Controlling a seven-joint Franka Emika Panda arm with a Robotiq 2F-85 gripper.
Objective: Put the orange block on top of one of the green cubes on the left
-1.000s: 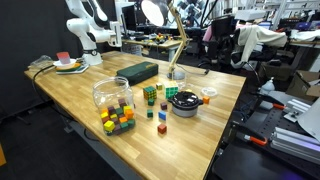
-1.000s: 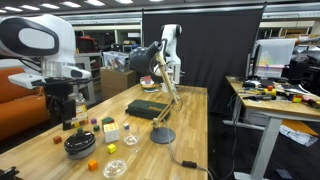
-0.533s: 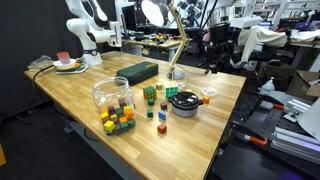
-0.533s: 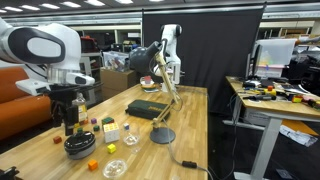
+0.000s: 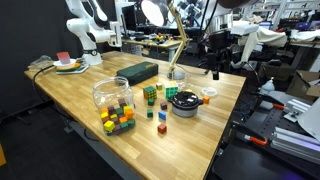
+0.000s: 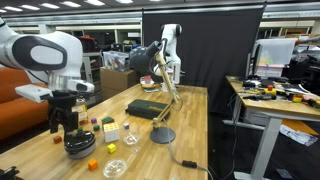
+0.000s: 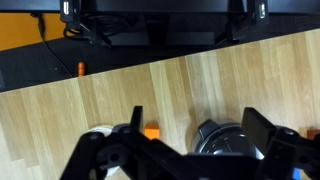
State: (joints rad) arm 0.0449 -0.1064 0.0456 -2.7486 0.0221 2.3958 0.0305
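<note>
Hovering: tool point(image 7: 196, 152) over worktop point(image 7: 200, 90), jaws spread wide, holding nothing
orange block point(image 7: 151, 132): below tool, close to one finger
bowl point(image 7: 222, 140): below tool, beside orange block

The gripper point(image 6: 63, 127) is seen hanging high over the table, near the black bowl point(image 6: 80, 147). The orange block point(image 6: 92, 165) is hemmed in, bowl on one side and a clear dish point(image 6: 116, 168) just beside it, though its top is left free. The green cubes point(image 5: 150, 93) are crowded by the glass jar point(image 5: 112, 93), and the lamp point(image 5: 172, 40) is leaned overhead. Bare wood is left open across the table point(image 5: 70, 95).
</note>
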